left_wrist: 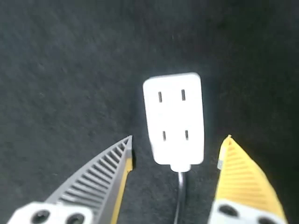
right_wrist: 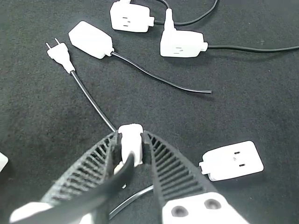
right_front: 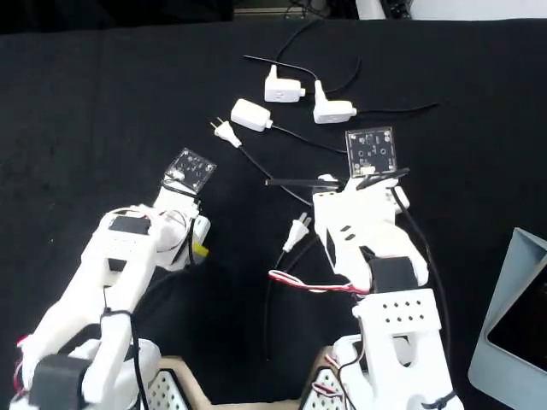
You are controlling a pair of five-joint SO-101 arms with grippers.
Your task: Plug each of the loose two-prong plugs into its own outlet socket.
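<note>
Gripping a white plug (right_wrist: pixel 131 140), the right gripper (right_wrist: pixel 130 137) is pinched tight on it, while the left gripper (left_wrist: pixel 179 140) is spread.

The held plug's long axis runs along the fingers, and its prongs are hidden. The left fingers (left_wrist: pixel 107 172) flank the near end of a two-outlet block (left_wrist: pixel 174 107), which runs lengthwise away from the wrist with its cord (left_wrist: pixel 180 191) trailing back. Farther out, a loose plug (right_front: pixel 222 130) lies flat, prongs aimed away and leftward, just beside a white socket (right_front: pixel 250 114). A second socket (right_front: pixel 284 86) and a third socket (right_front: pixel 332 109) lie beyond.
</note>
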